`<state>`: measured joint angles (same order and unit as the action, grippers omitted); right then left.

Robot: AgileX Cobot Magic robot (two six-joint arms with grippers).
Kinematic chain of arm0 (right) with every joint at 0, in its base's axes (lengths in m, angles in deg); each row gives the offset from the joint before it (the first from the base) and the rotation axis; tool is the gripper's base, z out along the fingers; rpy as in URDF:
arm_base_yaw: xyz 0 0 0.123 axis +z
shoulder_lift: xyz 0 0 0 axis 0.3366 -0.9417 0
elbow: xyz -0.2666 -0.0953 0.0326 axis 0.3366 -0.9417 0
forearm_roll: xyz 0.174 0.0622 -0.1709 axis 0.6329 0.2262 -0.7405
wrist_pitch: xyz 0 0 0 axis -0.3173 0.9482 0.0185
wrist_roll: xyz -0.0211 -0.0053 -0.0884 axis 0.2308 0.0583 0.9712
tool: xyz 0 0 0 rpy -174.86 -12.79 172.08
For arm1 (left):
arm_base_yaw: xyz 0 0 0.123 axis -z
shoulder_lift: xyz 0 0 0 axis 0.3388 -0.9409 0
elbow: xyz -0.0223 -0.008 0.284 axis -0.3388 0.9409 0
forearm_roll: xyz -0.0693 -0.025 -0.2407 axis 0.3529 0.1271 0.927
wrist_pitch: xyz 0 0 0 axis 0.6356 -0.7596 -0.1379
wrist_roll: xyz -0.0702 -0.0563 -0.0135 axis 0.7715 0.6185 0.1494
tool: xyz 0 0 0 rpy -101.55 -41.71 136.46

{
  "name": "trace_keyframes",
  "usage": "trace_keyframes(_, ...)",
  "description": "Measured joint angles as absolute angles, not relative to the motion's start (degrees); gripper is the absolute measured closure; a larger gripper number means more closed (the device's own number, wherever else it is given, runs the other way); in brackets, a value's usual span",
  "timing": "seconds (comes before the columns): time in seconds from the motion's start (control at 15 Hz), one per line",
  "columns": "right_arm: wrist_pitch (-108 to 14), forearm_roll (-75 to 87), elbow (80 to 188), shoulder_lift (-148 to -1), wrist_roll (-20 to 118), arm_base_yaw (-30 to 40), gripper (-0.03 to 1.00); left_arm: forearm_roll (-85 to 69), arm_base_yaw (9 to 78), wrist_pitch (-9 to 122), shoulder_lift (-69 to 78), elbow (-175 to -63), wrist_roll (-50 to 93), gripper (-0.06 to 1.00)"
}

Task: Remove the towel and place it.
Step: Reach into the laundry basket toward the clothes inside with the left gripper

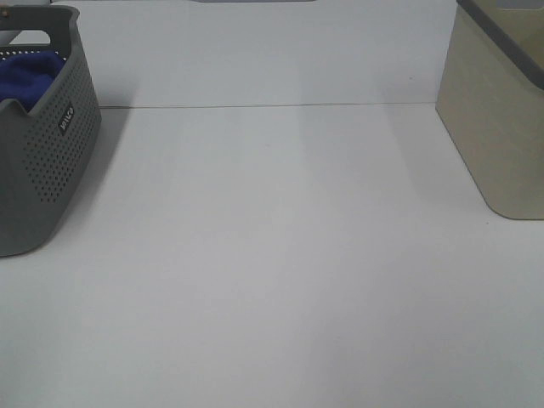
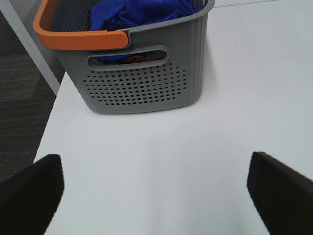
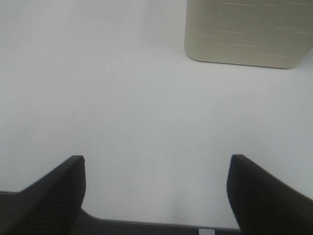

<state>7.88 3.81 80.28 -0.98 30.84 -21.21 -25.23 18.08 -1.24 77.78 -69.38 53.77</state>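
**Observer:** Where is the cloth?

**Me:** Large royal-blue plush towel [image 2: 139,12], bunched inside the grey perforated plastic basket [image 2: 142,90] with the orange handle. The basket is at the left of the white desk [image 1: 272,255]. Nothing lifted out yet.

**Observer:** Hands?

**Me:** Left hand [image 2: 156,193] released, fingers spread wide, nothing between them. It hangs short of the basket's near wall. Right hand [image 3: 159,193] likewise spread and empty, over bare desk. It is well apart from the beige rectangular plastic bin [image 3: 244,34] on the right.

**Observer:** Risks?

**Me:**
- The bunched cloth likely has more length than shows. A pinch on one fold may trail the rest over the rim and drag or tip the basket.
- The basket stands close to the desk's edge on its outer side, with dark floor [image 2: 19,83] beyond. A sideways tug could shove it off.
- A shallow pinch on plush may slip.
- Something brownish shows through the handle slot under the towel. I cannot tell what it is, and it may ride up with the cloth.

**Observer:** Room to move?

**Me:** Plenty. The desk between basket and bin is open, good for laying the towel flat. The limits are the bin on the right and the near desk edge just under my right hand.
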Motion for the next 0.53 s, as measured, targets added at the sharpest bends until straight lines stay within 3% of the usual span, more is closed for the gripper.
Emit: trace_keyframes(0.53, 7.88, 3.81, 80.28, -0.98, 30.84, -21.21, 0.19, -25.23, 18.08, -1.24, 77.78, -69.38, 53.83, -0.02)
